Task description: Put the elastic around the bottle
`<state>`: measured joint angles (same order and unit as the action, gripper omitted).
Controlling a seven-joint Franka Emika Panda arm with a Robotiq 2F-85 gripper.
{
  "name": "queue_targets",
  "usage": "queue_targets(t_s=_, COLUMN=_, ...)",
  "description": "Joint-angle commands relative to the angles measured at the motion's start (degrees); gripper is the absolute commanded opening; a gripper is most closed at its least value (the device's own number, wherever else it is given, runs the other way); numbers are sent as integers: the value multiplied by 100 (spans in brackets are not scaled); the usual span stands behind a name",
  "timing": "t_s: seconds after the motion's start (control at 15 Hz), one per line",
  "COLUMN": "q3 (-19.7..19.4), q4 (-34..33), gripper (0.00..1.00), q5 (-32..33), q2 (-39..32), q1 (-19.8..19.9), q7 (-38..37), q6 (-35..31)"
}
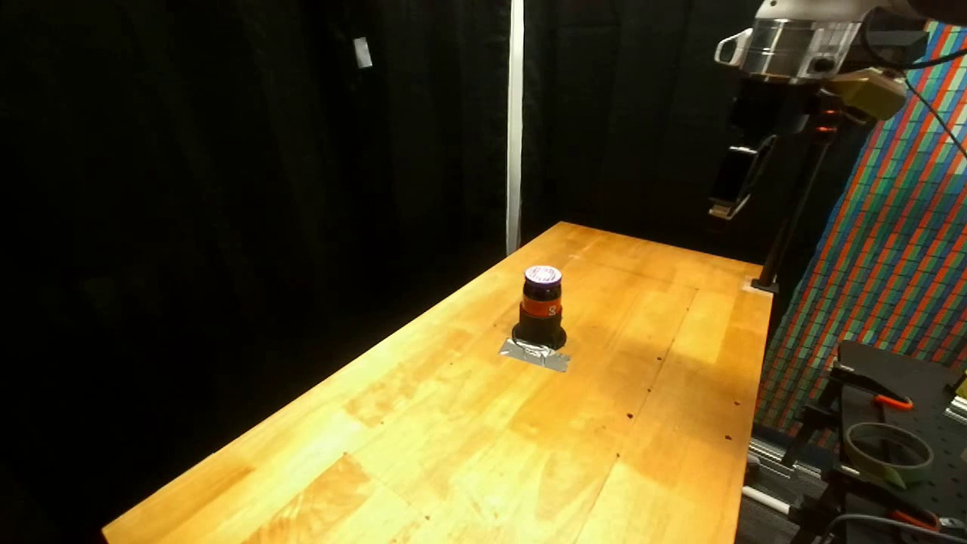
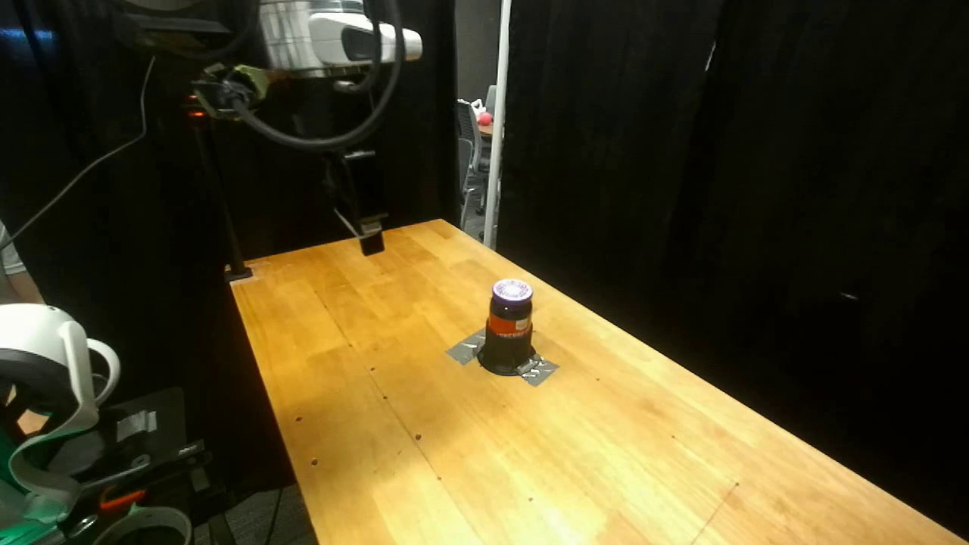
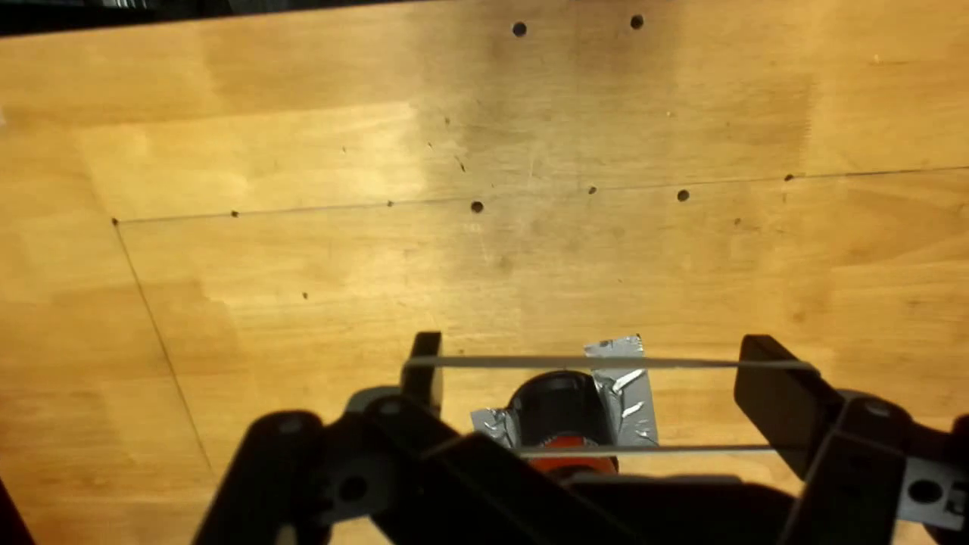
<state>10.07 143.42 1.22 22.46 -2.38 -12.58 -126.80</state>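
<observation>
Tool [image 3: 594, 378]: 2 fingers spread wide, elastic [image 3: 545, 362] looped taut around both. Exterior view: bottle [image 1: 542, 306] stands upright mid-frame, long axis vertical; tool hangs upper right, well apart. Imo gotta shift frame-left till elastic's centered over bottle, then straight down.

- A light wooden table [image 1: 483, 446] shows small dark holes [image 3: 476, 207] and thin lines [image 3: 310, 209].
- The bottle [image 2: 511, 322] rises upright from a round black base [image 2: 506, 357].
- Silver tape strips [image 3: 634, 401] overlap the base's edge and the wood.
- A black post's foot [image 2: 239, 274] sits at a far corner.
</observation>
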Motion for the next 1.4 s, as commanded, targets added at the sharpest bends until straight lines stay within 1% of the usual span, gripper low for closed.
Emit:
queue_targets(t_s=0.0, q3=-122, q4=-940, gripper=100, q5=-71, q2=-1234, q1=-179, q7=522, q6=-373)
queue_targets(t_s=0.27, q3=-193, q4=-1785, gripper=100, q5=-199, q2=-2262, q1=-251, q7=1013, q6=-494)
queue_targets(t_s=0.6, q3=-235, q4=-2782, gripper=100, q5=-200, q2=-3354, q1=-228, q7=1207, q6=-518)
queue_targets(t_s=1.0, q3=-270, q4=-3755, gripper=100, q5=-153, q2=-4340, q1=-244, q7=1140, q6=-533)
queue_targets(t_s=1.33, q3=-371, q4=-4414, gripper=100, q5=-117, q2=-4940, q1=-241, q7=1059, q6=-494)
